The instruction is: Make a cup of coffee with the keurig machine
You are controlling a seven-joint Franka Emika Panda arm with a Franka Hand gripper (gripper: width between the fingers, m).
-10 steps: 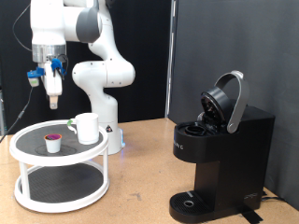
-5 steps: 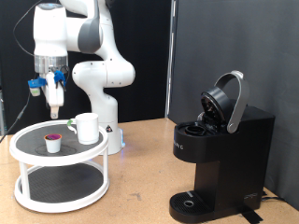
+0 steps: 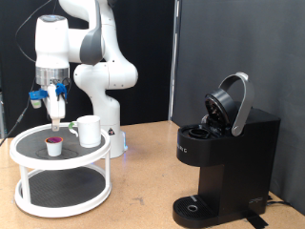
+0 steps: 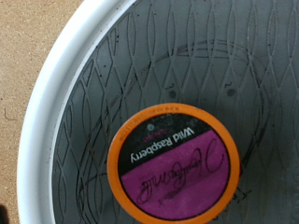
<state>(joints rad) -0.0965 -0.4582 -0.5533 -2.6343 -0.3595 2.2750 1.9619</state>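
Observation:
My gripper [image 3: 57, 116] hangs point-down over the top shelf of a white two-tier round stand [image 3: 27, 158] at the exterior view's left. Just below it on that shelf sits a small pod [image 3: 54, 144]. In the wrist view the pod [image 4: 173, 163] sits in the lower middle of the frame, with an orange rim and a purple foil lid; no fingers show there. The cup [image 3: 89, 131], a plain white mug, stands on the same shelf to the pod's right. The keurig machine [image 3: 224, 157], black and boxy, stands at the exterior view's right with its lid [image 3: 231, 100] raised.
The white robot base [image 3: 103, 86] rises behind the stand. The stand's white rim [image 4: 47, 121] curves around a dark patterned shelf, with the wooden tabletop [image 4: 23, 47] beyond it. Dark curtains back the scene.
The gripper has come down, from well above the stand to just over the pod. Mug, pod and machine have not moved.

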